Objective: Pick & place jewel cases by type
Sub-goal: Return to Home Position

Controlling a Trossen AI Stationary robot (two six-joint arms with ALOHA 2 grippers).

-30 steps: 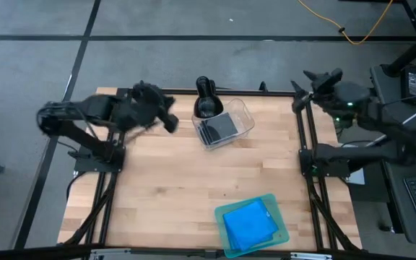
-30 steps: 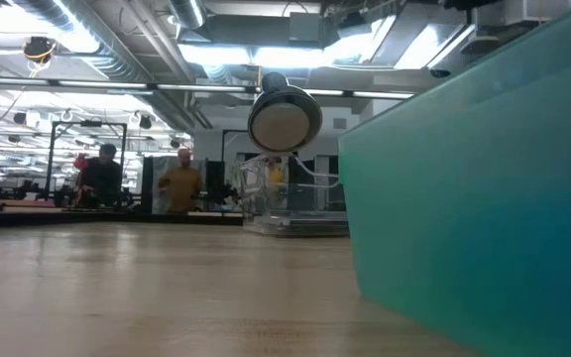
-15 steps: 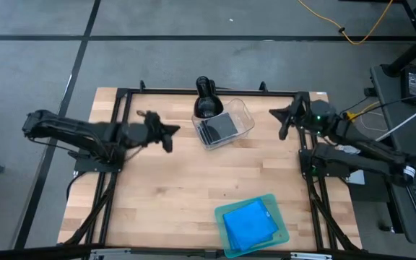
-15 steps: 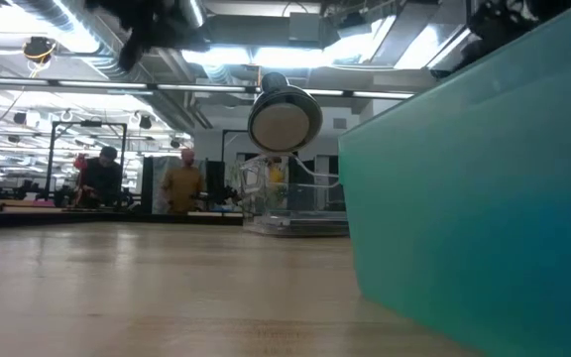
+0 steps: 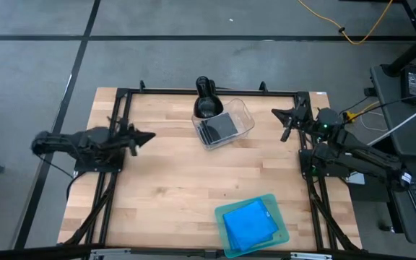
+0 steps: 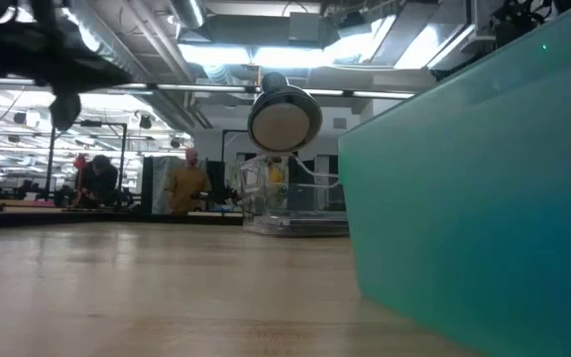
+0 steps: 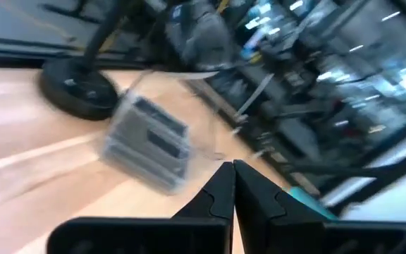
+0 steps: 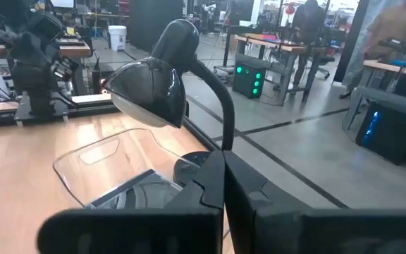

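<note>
Dark squarish jewel cases (image 5: pixel 219 128) lie in a clear tub (image 5: pixel 240 119) at the table's far middle. Bright blue jewel cases (image 5: pixel 250 224) lie in a teal tray (image 5: pixel 280 232) near the front edge. My left gripper (image 5: pixel 150 135) hangs shut above the table's left part, pointing level toward the tub (image 7: pixel 150 144), well short of it. My right gripper (image 5: pixel 280 118) is shut too, by the table's right edge, pointing at the tub (image 8: pixel 118 169). Both hold nothing.
A black desk lamp (image 5: pixel 204 97) stands just behind the tub, its head (image 8: pixel 146 81) over the tub's far side. In the low view the teal tray's wall (image 6: pixel 474 178) fills the right. Bare wood (image 5: pixel 172 180) lies between tub and tray. People stand in the room beyond.
My left arm has folded back: its gripper has come down and drawn away from the tub toward the table's left edge. My right gripper has sunk from beyond the far right corner and swung in over the table's right edge, toward the tub. Tub, tray and cases have stayed put.
</note>
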